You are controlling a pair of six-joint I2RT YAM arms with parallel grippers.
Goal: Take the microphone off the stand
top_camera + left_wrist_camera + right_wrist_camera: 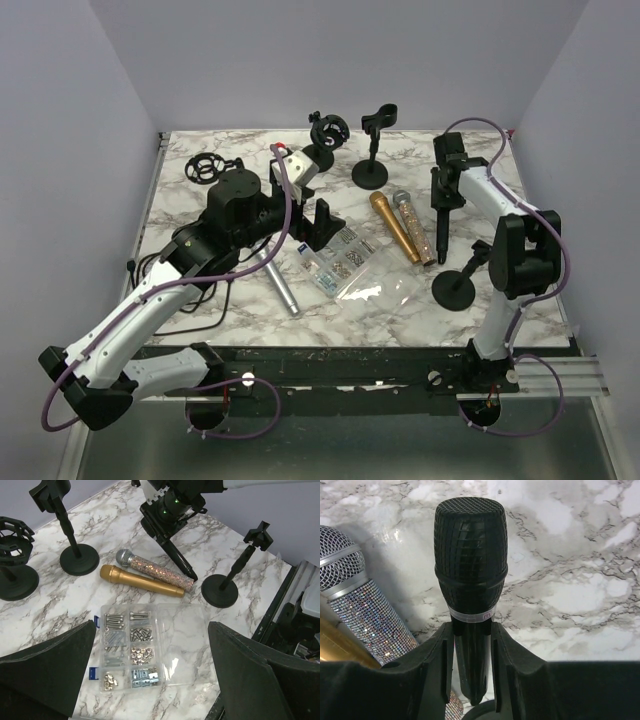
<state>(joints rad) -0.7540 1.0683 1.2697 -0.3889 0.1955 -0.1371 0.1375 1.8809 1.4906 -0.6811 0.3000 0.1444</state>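
A marble-patterned table (410, 140) holds the things. A clear compartment box of screws and nuts (132, 650) lies between the fingers (45, 675) of the left gripper (150, 624). Beyond their tips, a gold microphone (140, 581) and a glittery microphone (160, 573) lie touching; a round-based clip stand (221, 591) stands right of them.

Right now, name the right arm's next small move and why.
Probably lower the black microphone onto the marble table and release. The right gripper has its fingers clamped on the handle, and the microphone hangs clear of the stand, whose clip is empty.
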